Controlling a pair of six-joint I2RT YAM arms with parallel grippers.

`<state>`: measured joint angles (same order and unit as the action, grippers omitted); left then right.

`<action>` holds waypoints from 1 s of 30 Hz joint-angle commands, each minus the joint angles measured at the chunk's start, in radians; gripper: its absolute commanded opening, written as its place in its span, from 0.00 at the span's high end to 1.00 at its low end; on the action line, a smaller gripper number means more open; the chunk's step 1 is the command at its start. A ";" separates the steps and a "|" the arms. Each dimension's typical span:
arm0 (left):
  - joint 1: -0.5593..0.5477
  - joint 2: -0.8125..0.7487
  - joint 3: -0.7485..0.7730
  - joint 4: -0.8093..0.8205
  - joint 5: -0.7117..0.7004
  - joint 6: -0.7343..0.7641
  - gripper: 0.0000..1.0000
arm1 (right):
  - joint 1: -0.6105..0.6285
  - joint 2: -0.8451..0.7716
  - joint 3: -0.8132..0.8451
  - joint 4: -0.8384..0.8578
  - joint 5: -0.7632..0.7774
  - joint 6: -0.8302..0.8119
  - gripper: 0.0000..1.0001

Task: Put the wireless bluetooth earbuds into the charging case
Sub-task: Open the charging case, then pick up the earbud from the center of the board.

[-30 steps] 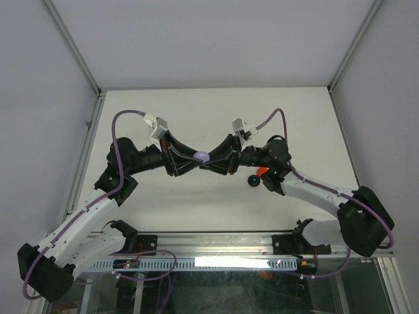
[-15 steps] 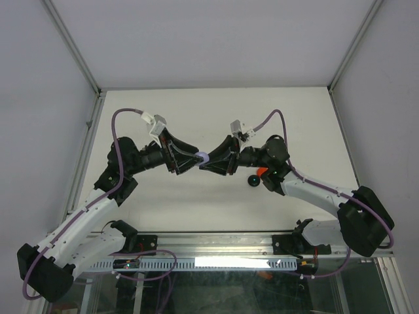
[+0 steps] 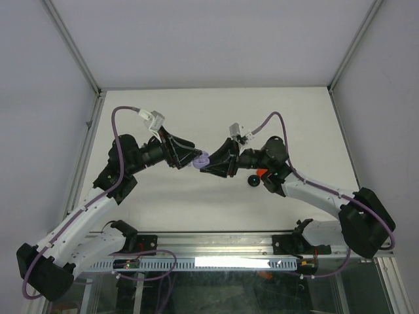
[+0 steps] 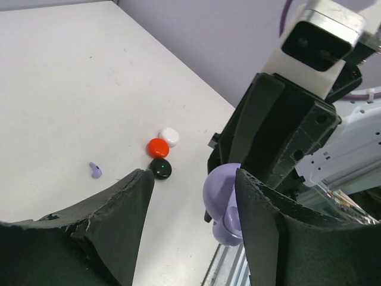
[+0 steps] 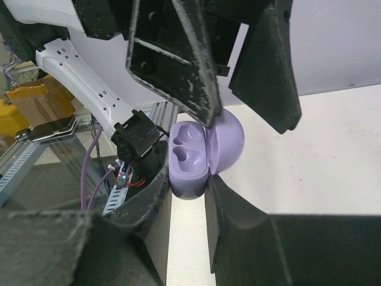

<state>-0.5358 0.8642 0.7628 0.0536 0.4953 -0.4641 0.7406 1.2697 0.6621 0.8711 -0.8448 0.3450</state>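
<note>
Right gripper (image 5: pixel 188 186): is clenching the charging case (image 5: pixel 189 156) by its lower body, one finger pressing on each side, and is holding it above the table (image 3: pixel 294 118) near the middle of the workspace. Charging case: pale purple and rounded, is standing open with its lid (image 5: pixel 229 142) swung back and two moulded sockets facing the right wrist camera. Left gripper (image 4: pixel 191 177): is hanging released with its jaws well apart, meeting the case from the opposite side. In the left wrist view the case is showing between its fingers (image 4: pixel 262 226), close against one of them. In the right wrist view one fingertip is overlapping the lid's edge, and whether it is touching there cannot be told. Pale purple earbud (image 4: pixel 95 170): a tiny stemmed piece, is lying on the table outside the case, apart from the discs. White disc (image 4: pixel 169 136) and red disc (image 4: pixel 158 147): are lying on the table touching each other. Black disc (image 4: pixel 160 168): is lying just beside the red disc, on the side away from the white one. In the top view the red and black discs are sitting close beside the right arm's wrist, with the two grippers facing each other tip to tip over the table.
</note>
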 commanded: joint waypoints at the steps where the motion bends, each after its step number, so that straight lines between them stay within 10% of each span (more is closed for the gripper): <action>1: 0.004 0.007 0.049 -0.019 -0.056 -0.012 0.40 | 0.006 -0.053 -0.001 0.025 -0.007 -0.043 1.00; 14: 0.004 0.007 0.063 -0.107 -0.188 0.019 0.31 | 0.005 -0.146 -0.058 -0.300 0.266 -0.292 1.00; 30: 0.003 0.407 0.211 -0.432 -0.373 0.182 0.30 | 0.005 -0.221 -0.274 -0.202 0.563 -0.423 1.00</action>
<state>-0.5350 1.1797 0.8883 -0.3153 0.1585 -0.3428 0.7414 1.0985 0.4133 0.5720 -0.3702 -0.0231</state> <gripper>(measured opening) 0.696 0.272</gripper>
